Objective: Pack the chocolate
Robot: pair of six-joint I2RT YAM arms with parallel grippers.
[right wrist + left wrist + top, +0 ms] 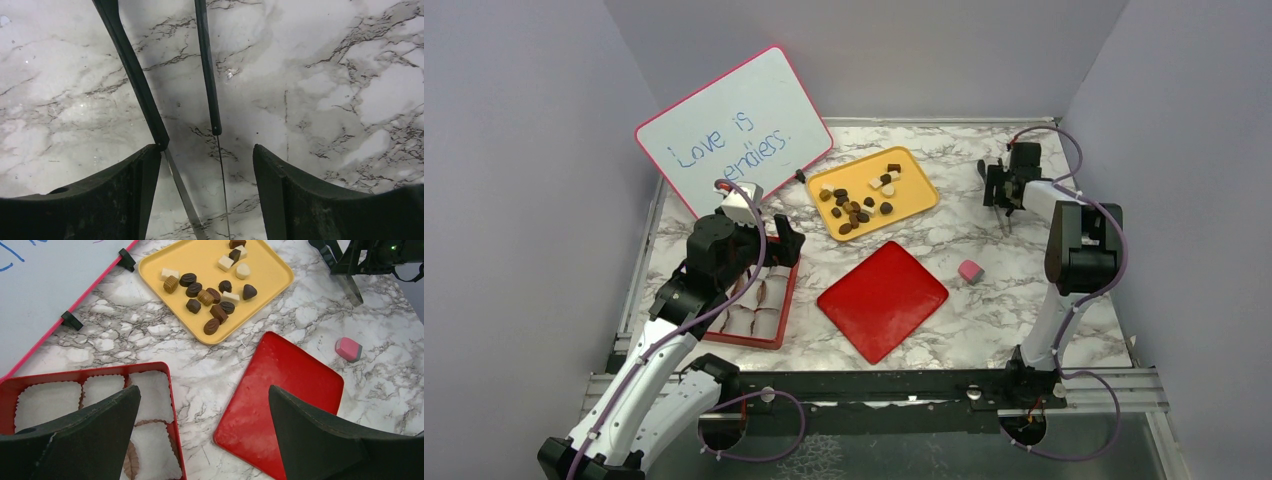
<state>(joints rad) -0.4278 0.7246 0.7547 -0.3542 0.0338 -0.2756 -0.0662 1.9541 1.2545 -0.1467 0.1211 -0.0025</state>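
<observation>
Your left gripper (204, 390): jaws wide apart, empty, above marble tabletop (125, 325) beside red compartment box (75, 374). Your right gripper (206, 147): jaws apart, black-handled metal tweezers (207, 75) between them; cannot tell whether clamped. Small brown, tan and cream chocolate pieces (212, 292) lie on yellow plastic tray (270, 265), far side of tabletop, apart from box.
</observation>
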